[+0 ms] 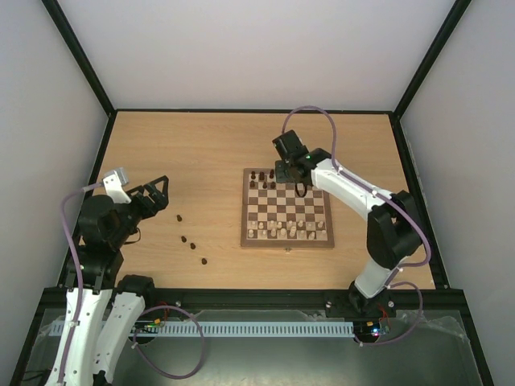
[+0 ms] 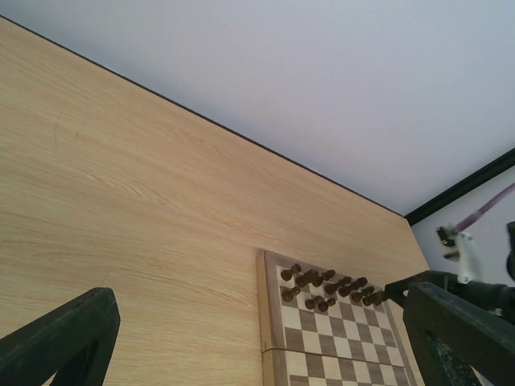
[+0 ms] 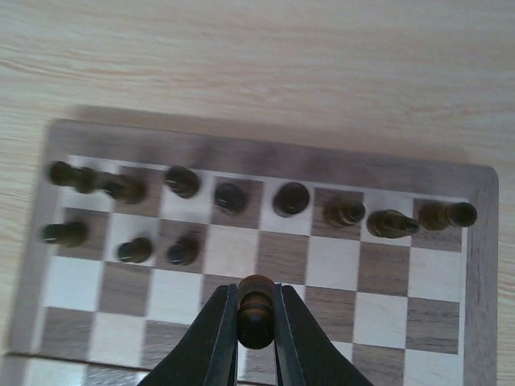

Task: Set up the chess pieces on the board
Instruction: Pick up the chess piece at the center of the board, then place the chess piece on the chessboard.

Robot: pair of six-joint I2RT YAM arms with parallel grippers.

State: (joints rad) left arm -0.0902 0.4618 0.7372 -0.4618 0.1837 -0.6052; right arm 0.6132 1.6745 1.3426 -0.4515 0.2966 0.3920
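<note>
Fingers on the right (image 3: 211, 342) clamp a dark chess piece (image 3: 256, 310) — base hidden; left fingers (image 2: 60, 338) apart, cropped.

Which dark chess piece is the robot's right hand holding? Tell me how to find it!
Find the chessboard on the table, then the rows of dark pieces along its far edge. Right next to them, the right hand pinches one dark round-topped piece. It alone sits between black fingers; the others stand free.
</note>
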